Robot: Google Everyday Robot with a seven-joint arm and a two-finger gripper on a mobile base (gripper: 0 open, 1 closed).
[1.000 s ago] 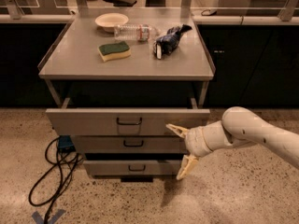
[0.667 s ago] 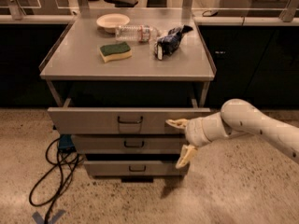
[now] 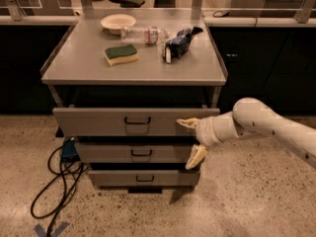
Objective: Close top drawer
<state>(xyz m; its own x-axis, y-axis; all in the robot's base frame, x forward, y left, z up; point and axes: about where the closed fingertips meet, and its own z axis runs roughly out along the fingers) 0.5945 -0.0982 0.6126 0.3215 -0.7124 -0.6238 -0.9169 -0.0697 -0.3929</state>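
We find the top drawer (image 3: 98,121) standing partway open beneath the front edge of the counter (image 3: 74,68). Its grey front panel sits forward of that edge, with a dark gap above it. The small wire pull is at the centre of the panel.

The gripper (image 3: 192,141) is below the front right corner of the counter, at the right end of the drawer stack. The white arm (image 3: 266,125) reaches in from the right. The jaws are released and spread wide, one above the other. The upper one lies across the right end of the top drawer's front panel; we cannot tell whether it touches. The lower one hangs in front of the middle drawer (image 3: 113,153). Nothing is held between them.

The bottom drawer (image 3: 118,178) sits beneath. On the counter we note:
- a pale bowl (image 3: 118,21) at the rear edge;
- a clear bottle (image 3: 143,33) lying on its side just beside it;
- a dark bag (image 3: 177,42) towards the rear right corner;
- a green and yellow sponge (image 3: 121,54) near the centre.

A black cable (image 3: 54,181) loops on the floor below the front left corner.
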